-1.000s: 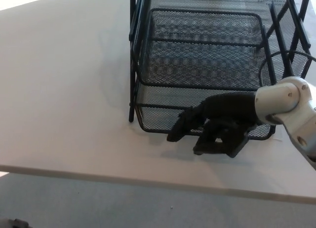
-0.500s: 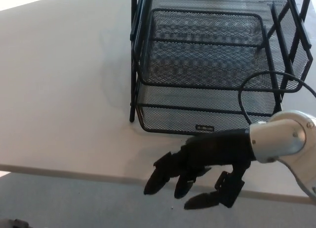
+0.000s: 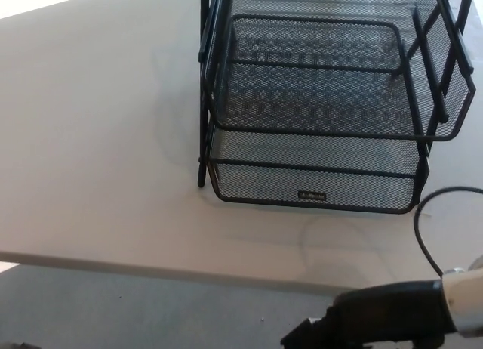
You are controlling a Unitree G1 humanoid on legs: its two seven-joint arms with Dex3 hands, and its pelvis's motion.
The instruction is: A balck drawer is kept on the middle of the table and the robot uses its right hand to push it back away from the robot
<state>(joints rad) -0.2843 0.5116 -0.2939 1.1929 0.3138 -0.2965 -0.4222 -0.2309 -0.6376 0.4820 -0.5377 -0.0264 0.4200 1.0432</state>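
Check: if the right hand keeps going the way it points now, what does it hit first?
The black right hand points toward picture left, below the white table's near edge. That way looks free to the frame edge; the black wire-mesh drawer is off that line. Depth is unclear.

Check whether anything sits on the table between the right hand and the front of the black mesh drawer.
Nothing visible does. The right hand is low at the near table edge, and only a bare strip of table separates it from the front of the black mesh drawer. A black cable loops off to the right, outside that path.
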